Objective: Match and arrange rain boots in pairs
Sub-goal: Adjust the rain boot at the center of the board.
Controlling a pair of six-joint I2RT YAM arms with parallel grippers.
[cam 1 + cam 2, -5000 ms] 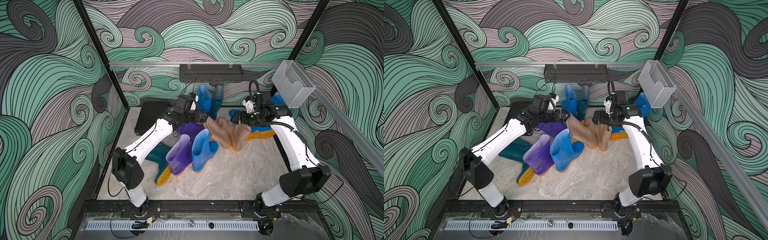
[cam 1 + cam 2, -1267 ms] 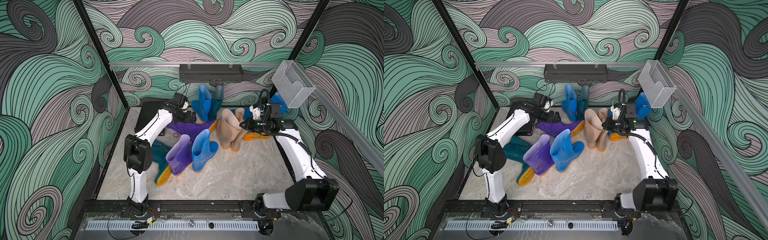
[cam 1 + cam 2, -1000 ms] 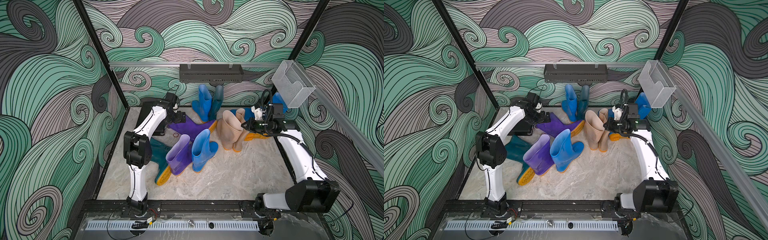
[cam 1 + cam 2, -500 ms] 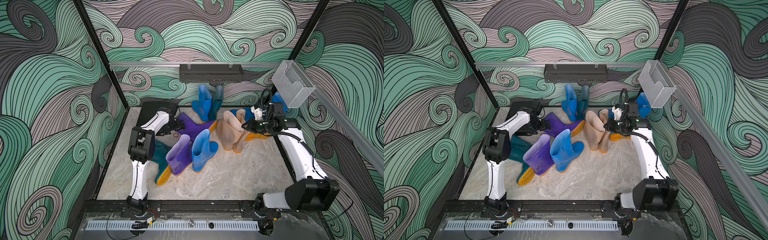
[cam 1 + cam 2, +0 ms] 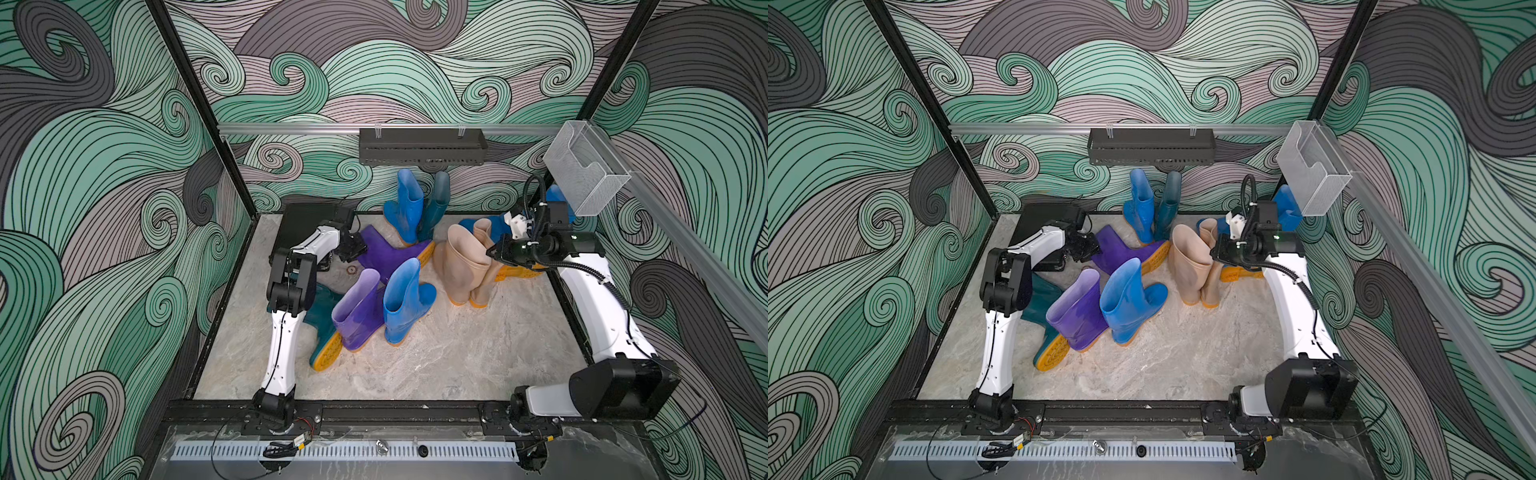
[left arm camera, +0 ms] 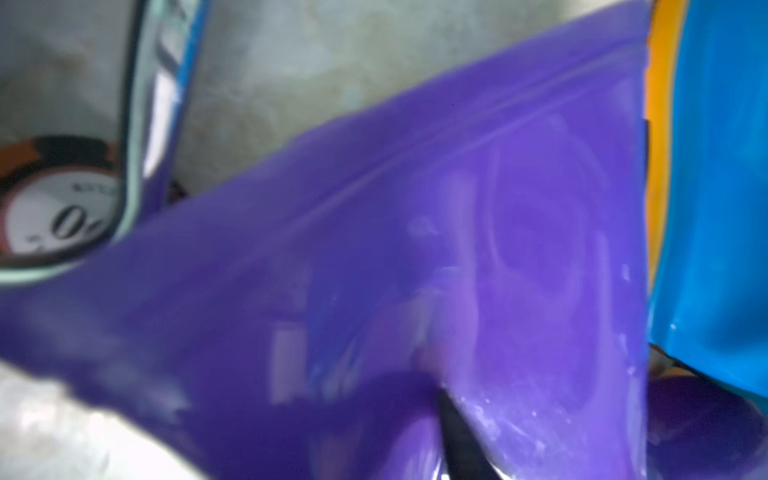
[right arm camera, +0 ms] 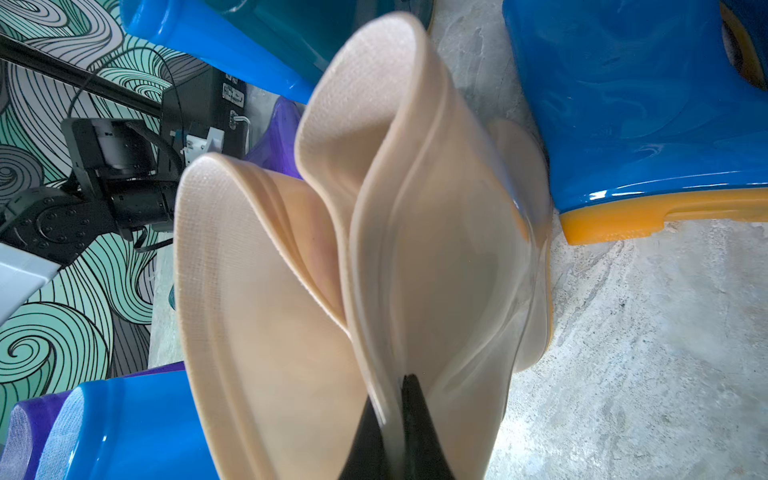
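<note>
Right wrist view: right gripper point(image 7: 392, 395) clenched on beige boot point(image 7: 436, 249) at the cuff, mate point(image 7: 257, 311) touching beside it; that pair looks about done. In a top view, left gripper point(image 5: 358, 249) at the cuff of the lying purple boot point(image 5: 390, 253); can't tell if it grips. Back toward my base the other purple point(image 5: 359, 309) stands apart. Unsorted: teal boots point(image 5: 438, 199), blue boots point(image 5: 405, 299). Most work left.

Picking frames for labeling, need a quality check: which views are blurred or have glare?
Left wrist view: soft throughout, the purple boot fills the frame with smeared edges. Right wrist view: sharp on the beige boot, specular streaks on the blue boot. Both top views: crisp, evenly lit, soft shadows only.
</note>
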